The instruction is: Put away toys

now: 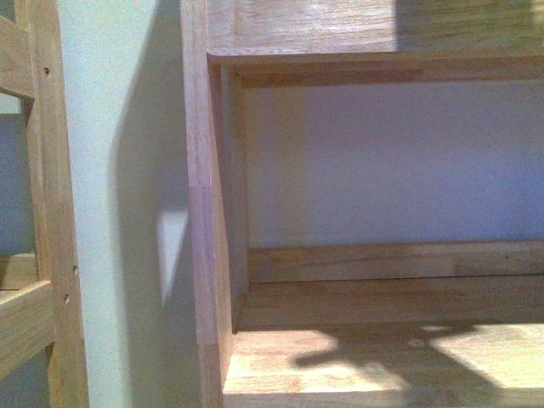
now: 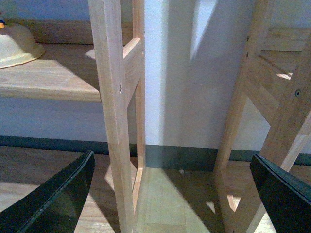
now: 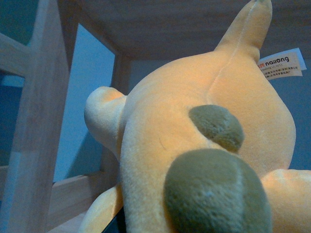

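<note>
Pale wooden shelving (image 1: 212, 255) is standing against a bluish-white wall (image 1: 382, 161), and sunlight is falling across the lower shelf board (image 1: 374, 365) in bright patches cut by shadow. Neither arm is showing in the front view.

The plush animal (image 3: 194, 145) is filling nearly the whole right wrist view, pressed close to the camera. Its orange-yellow body is running lengthwise away from the lens, from a large olive-brown pad (image 3: 216, 194) nearest the camera, past a smaller brown pad (image 3: 216, 126), to a narrow pointed tip (image 3: 248, 29). That tip is aiming at the underside of a wooden board (image 3: 170, 24) just beyond it. A white label (image 3: 282, 63) is sticking out beside the tip, and a rounded paler limb (image 3: 102, 111) is jutting sideways toward a wooden upright (image 3: 34, 136).

Of the right gripper (image 3: 118, 224) only a dark sliver is peeking out under the plush, so I cannot tell how its jaws are standing.

The left gripper (image 2: 171, 160) is hanging low, tilted toward the wooden floor (image 2: 165, 204), facing two shelf posts and the dark skirting. Its jaws are spread wide apart with nothing between them. A cream-yellow object (image 2: 17, 46) is sitting on a shelf off to one side.
</note>
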### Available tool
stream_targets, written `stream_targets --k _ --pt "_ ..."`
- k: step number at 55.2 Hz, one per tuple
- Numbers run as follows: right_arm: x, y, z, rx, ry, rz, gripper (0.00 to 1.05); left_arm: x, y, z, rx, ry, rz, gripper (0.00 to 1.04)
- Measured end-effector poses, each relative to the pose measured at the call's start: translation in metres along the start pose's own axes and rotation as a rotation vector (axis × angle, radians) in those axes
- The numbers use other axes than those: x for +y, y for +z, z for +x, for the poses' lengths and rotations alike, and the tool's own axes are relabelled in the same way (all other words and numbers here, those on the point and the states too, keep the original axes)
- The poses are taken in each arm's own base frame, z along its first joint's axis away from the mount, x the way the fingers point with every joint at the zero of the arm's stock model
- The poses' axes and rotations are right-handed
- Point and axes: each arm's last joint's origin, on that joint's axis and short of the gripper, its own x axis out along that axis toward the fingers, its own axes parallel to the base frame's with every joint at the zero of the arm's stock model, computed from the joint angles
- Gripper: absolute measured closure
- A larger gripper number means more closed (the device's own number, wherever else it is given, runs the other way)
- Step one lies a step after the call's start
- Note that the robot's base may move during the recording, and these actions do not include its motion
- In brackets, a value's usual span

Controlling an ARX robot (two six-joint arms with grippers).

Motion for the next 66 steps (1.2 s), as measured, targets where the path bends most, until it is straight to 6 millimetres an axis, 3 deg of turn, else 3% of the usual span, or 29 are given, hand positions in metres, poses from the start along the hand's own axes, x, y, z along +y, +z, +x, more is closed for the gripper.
stream_targets --k 7,22,32,50,66 --pt "-0.001 -0.004 0.027 0.027 -0.002 0.071 0.87 0.000 0.000 0.000 0.000 0.000 0.000 0.06" --pt "-0.001 -0.009 0.063 0.047 0.014 0.210 0.87 0.000 0.000 0.000 0.000 0.000 0.000 0.06" --pt "-0.003 -0.023 0.086 0.109 0.010 0.288 0.87 0.000 0.000 0.000 0.000 0.000 0.000 0.06" --pt "-0.007 -0.054 0.119 0.208 0.016 0.406 0.87 0.000 0.000 0.000 0.000 0.000 0.000 0.06" --pt "0.003 -0.077 0.132 0.281 0.099 0.545 0.87 0.000 0.000 0.000 0.000 0.000 0.000 0.06"
